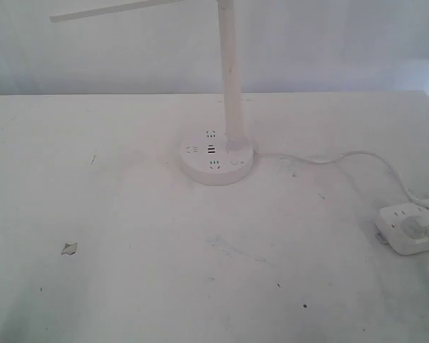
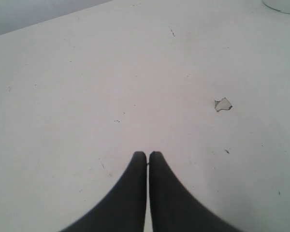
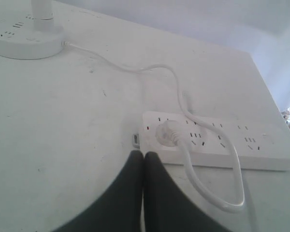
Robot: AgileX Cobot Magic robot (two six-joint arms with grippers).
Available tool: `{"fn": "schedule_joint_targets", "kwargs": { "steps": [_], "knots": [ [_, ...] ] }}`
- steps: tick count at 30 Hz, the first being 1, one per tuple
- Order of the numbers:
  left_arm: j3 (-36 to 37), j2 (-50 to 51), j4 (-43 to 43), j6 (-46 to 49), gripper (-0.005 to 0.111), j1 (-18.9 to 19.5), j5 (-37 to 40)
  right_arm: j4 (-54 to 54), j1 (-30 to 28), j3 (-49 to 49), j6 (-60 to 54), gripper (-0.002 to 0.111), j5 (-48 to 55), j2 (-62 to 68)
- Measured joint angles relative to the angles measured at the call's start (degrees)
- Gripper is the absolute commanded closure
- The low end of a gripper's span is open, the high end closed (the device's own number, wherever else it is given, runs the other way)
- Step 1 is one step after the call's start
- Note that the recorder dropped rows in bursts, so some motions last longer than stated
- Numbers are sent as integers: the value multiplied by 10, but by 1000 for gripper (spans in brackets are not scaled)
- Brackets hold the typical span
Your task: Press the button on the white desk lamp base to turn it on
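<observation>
The white desk lamp base point(image 1: 218, 163) is a flat round disc with socket holes and dark USB slots, standing at the middle of the white table. Its slim stem point(image 1: 232, 86) rises from the disc's right side. A faint small circle by the foot of the stem looks like the button point(image 1: 237, 163). Neither gripper shows in the exterior view. My left gripper point(image 2: 148, 153) is shut and empty over bare table, with only the base's rim point(image 2: 282, 5) in its view. Near the power strip, my right gripper point(image 3: 144, 153) is shut and empty, far from the base point(image 3: 19, 43).
A rectangular white power strip point(image 1: 411, 227) lies at the table's right edge with the lamp's plug point(image 3: 168, 133) in it. The white cable point(image 1: 329, 158) runs from the strip to the base. A small chipped patch point(image 1: 69, 249) marks the table at front left.
</observation>
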Motion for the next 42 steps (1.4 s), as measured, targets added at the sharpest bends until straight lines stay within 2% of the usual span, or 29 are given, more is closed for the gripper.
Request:
{"fn": "schedule_joint_targets", "kwargs": {
  "steps": [11, 15, 21, 26, 30, 35, 42],
  "knots": [
    [0, 0, 0, 0, 106, 0, 0, -7, 0, 0, -4, 108, -5, 0],
    [0, 0, 0, 0, 106, 0, 0, -22, 0, 0, -9, 108, -63, 0],
    [0, 0, 0, 0, 106, 0, 0, 139, 0, 0, 127, 108, -206, 0],
    [0, 0, 0, 0, 106, 0, 0, 213, 0, 0, 233, 108, -261, 0],
    [0, 0, 0, 0, 106, 0, 0, 225, 0, 0, 279, 108, -256, 0],
    [0, 0, 0, 0, 106, 0, 0, 236, 0, 0, 296, 108, -223, 0],
    [0, 0, 0, 0, 106, 0, 0, 238, 0, 0, 300, 108, -230, 0]
  ]
}}
